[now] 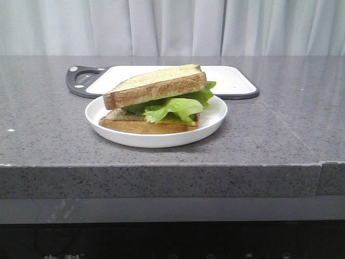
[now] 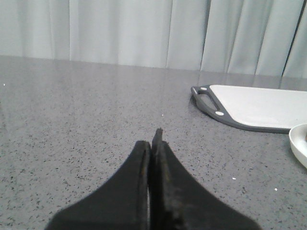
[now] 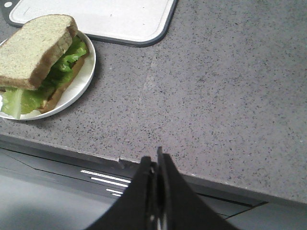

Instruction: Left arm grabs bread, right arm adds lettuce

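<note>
A thick toasted bread slice (image 1: 156, 86) lies tilted on top of ruffled green lettuce (image 1: 175, 107), over a thinner toast slice (image 1: 143, 125), all on a white plate (image 1: 215, 116). The right wrist view shows the same bread (image 3: 33, 48), lettuce (image 3: 67, 64) and plate (image 3: 81, 84). My left gripper (image 2: 152, 143) is shut and empty, low over bare counter left of the plate. My right gripper (image 3: 154, 160) is shut and empty, over the counter's front edge, right of the plate. Neither arm shows in the front view.
A white cutting board with a dark grey rim and handle (image 1: 86, 81) lies behind the plate; it also shows in the left wrist view (image 2: 259, 108) and the right wrist view (image 3: 120, 19). A pale curtain hangs behind. The counter's front edge (image 1: 161, 164) drops off.
</note>
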Controlling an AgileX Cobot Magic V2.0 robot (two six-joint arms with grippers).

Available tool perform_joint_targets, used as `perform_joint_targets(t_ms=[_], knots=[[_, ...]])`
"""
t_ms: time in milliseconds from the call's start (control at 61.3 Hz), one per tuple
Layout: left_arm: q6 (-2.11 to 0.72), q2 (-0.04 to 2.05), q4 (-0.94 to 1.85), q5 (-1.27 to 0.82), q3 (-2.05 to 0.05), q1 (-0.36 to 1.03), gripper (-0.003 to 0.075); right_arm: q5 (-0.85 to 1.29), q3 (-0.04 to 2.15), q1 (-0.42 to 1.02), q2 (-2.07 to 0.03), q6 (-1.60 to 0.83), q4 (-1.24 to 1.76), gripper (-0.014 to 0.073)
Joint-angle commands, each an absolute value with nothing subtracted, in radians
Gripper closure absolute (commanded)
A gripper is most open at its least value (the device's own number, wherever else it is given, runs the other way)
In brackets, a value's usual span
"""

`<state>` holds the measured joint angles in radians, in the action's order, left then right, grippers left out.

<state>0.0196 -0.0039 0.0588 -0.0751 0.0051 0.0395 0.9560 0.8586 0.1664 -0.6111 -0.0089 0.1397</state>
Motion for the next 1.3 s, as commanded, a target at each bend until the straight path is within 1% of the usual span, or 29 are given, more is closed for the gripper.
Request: perform_joint_targets(t_ms=[0,815,929,1076,1190,1288], knots=[[0.028,-0.024,0.069,0.007,0.011,0.036,0.0741,0.892,0.883,0.162,-0.615,-0.013,0.136,0.0661],[0.028,-0.024,0.069,0.010,0.011,0.036,0.0741,0.878,0.873,0.162,-0.613,-0.014,0.124,0.0661],[0.028,-0.024,0.069,0.010,0.011,0.036,0.0741,0.719,0.787,0.152,-0.560,-0.014,0.076,0.0661],[0.028,-0.024,0.069,0.010,0.011,0.036,0.0741,0.403,0.532,0.132,-0.384,-0.024,0.074,0.0661],[0.028,-0.024,0.069,0.010,0.011,0.036,0.0741,0.252,0.346,0.113,-0.246,-0.024,0.075,0.0661],[0.028,-0.024,0.069,0.010,0.011,0.036,0.0741,0.185,0.233,0.093,-0.146,-0.023,0.087,0.0661]])
